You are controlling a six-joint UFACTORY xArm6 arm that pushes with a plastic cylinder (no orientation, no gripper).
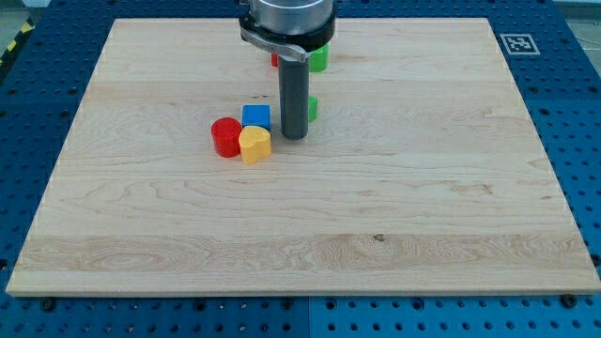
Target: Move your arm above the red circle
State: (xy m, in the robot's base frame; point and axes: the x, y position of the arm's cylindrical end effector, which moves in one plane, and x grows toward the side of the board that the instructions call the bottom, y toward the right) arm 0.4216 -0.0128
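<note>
The red circle block lies left of centre on the wooden board. A blue cube touches it on its upper right and a yellow heart-shaped block touches it on its right. My tip stands on the board to the right of the yellow and blue blocks, a short gap away from them. A green block peeks out just behind the rod. Another green block and a red block sit near the view's top, mostly hidden by the arm.
The board lies on a blue perforated table. A black and white marker tag is at the board's top right corner.
</note>
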